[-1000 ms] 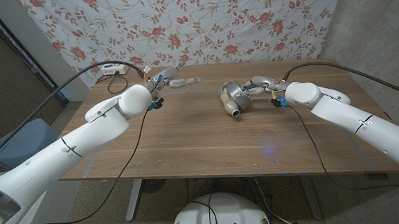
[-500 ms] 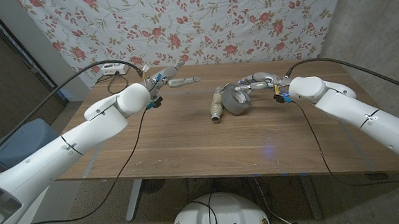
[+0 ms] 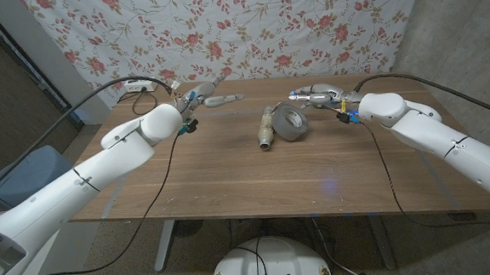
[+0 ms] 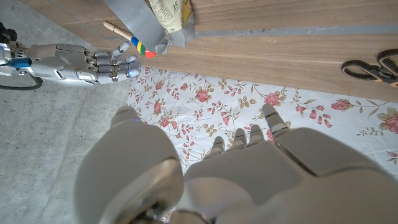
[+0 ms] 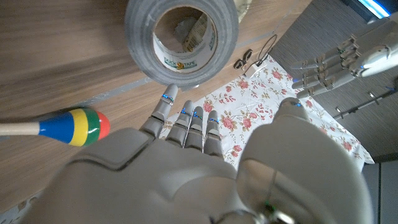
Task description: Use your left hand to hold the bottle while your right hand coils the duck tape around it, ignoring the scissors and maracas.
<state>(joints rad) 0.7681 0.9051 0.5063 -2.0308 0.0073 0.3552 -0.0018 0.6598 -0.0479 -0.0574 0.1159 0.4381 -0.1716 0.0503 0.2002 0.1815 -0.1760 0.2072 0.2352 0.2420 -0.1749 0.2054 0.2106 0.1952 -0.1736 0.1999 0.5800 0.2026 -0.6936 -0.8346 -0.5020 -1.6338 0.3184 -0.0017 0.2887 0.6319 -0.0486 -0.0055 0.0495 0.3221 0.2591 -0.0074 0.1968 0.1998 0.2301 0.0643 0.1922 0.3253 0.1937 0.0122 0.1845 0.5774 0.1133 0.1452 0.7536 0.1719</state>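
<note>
A small bottle (image 3: 267, 128) lies on its side on the wooden table (image 3: 230, 177), near the middle. The grey duck tape roll (image 3: 293, 122) stands tilted against it on its right; I cannot tell whether the bottle's end sits inside the roll. My right hand (image 3: 314, 94) hovers just behind the roll, fingers stretched out and holding nothing. In the right wrist view the roll (image 5: 181, 37) is beyond my fingertips (image 5: 186, 118). My left hand (image 3: 205, 98) is at the back left, fingers straight, well apart from the bottle and holding nothing.
A striped maraca (image 5: 65, 126) lies on the table close to my right hand. Scissors (image 4: 373, 65) lie at the table's far edge near my left hand. A floral cloth (image 3: 221, 28) hangs behind the table. A white power strip (image 3: 137, 86) sits at the back left corner.
My right hand has let go of the tape roll and drawn back and up. The bottle and roll came down onto the table, the bottle ending left of the roll. The left hand barely moved.
</note>
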